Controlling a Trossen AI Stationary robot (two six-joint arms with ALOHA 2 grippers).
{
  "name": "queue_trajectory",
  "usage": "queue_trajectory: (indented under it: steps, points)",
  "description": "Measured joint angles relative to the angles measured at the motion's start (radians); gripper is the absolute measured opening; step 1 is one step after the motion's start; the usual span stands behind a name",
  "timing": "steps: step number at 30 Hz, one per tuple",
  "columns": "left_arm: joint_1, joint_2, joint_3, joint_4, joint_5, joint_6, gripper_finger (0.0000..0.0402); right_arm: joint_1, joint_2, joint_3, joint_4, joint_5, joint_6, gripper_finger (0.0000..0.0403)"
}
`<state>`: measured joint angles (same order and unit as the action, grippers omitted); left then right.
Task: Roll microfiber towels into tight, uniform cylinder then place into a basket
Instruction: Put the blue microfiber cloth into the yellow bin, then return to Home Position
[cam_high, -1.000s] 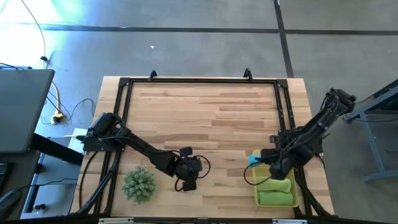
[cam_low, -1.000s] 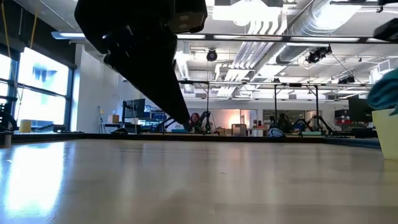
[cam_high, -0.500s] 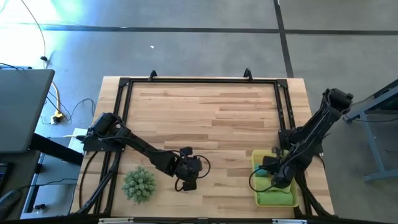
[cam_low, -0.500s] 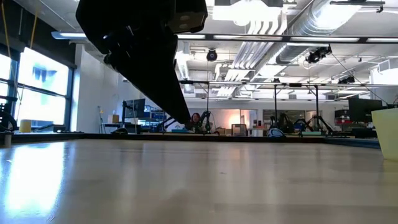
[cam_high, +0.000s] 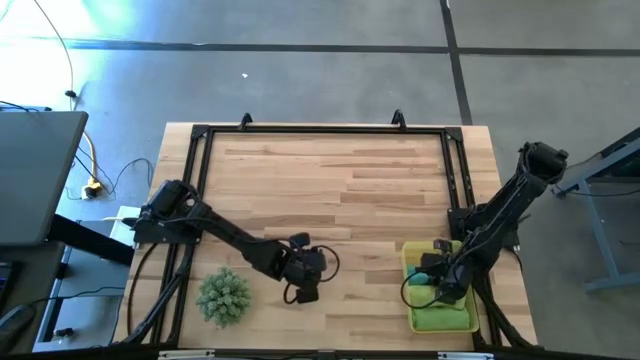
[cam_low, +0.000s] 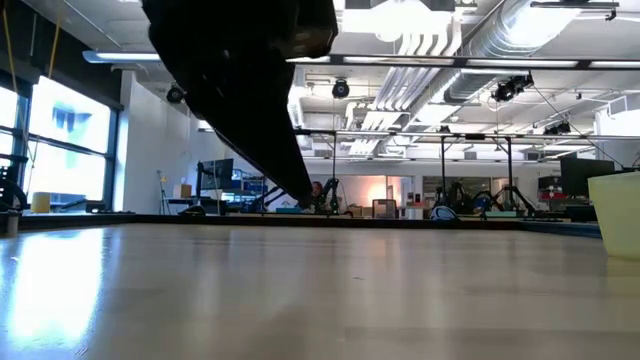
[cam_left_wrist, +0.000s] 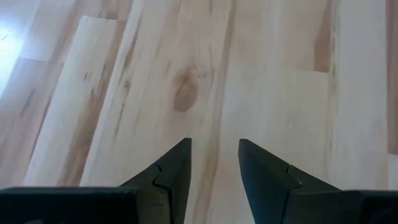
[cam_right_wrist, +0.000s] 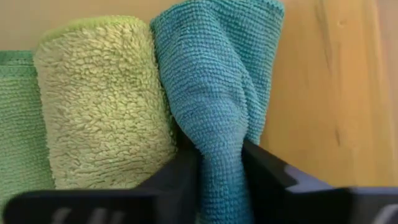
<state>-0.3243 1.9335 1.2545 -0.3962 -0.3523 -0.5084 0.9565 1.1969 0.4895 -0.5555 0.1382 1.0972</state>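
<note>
Right wrist view: the teal towel (cam_right_wrist: 217, 99) lies bunched between the right gripper (cam_right_wrist: 221, 165)'s two dark fingers (cam_right_wrist: 177, 177), which are opening, so the gripper is letting go of the teal towel. Just beside it, touching, lies the pale yellow-green towel (cam_right_wrist: 102, 102) rolled into a fluffy cylinder, and next to that a strip of the bright green towel (cam_right_wrist: 18, 118). In the high view the right gripper (cam_high: 432, 272) is down inside the yellow basket (cam_high: 408, 262) at the table's near right corner, with the green rolls filling the basket's near part. The left gripper (cam_high: 303, 275) hangs over bare wood near the table's (cam_high: 330, 180) near edge, close to the spiky green ball (cam_high: 223, 296); the left wrist view shows its fingers (cam_left_wrist: 174, 168) parted, released, with nothing between them.
</note>
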Motion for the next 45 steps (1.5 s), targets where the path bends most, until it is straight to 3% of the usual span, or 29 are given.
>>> queue_trajectory:
  steps: [3, 7, 13, 18, 23, 26, 29, 38, 45]
  points:
    - [0.007, 0.0, 0.0, 0.0, 0.0, -0.006, 0.0122, -0.004, 0.0, 0.0, 0.0, -0.032, -0.006, 0.0145]
    - [0.015, 0.0, 0.0, -0.001, 0.0, -0.005, 0.0122, -0.045, -0.008, 0.021, -0.036, -0.17, 0.002, 0.0213]
    - [0.021, 0.0, 0.0, -0.003, 0.001, 0.024, 0.0122, -0.092, -0.026, 0.14, -0.17, -0.203, -0.086, 0.0246]
    - [0.038, -0.026, 0.0, -0.012, -0.001, 0.03, 0.0122, -0.134, -0.027, 0.295, -0.425, -0.087, -0.161, 0.0247]
    - [0.065, -0.101, 0.0, -0.076, -0.051, 0.047, 0.0122, -0.181, -0.028, 0.409, -0.581, 0.214, -0.224, 0.0247]
    - [0.072, -0.171, 0.001, -0.118, -0.09, 0.083, 0.0122, -0.228, -0.032, 0.422, -0.559, 0.342, -0.288, 0.0247]
    - [0.074, -0.247, 0.002, -0.173, -0.116, 0.117, 0.0122, -0.308, -0.048, 0.397, -0.481, 0.355, -0.4, 0.0247]
    - [0.087, -0.513, 0.001, -0.495, -0.233, 0.063, 0.0122, -0.634, -0.244, 0.153, -0.098, 0.165, -0.699, 0.0247]
    - [0.086, -0.69, 0.001, -0.69, -0.363, -0.063, 0.0122, -0.79, -0.441, -0.03, 0.189, 0.134, -0.785, 0.0247]
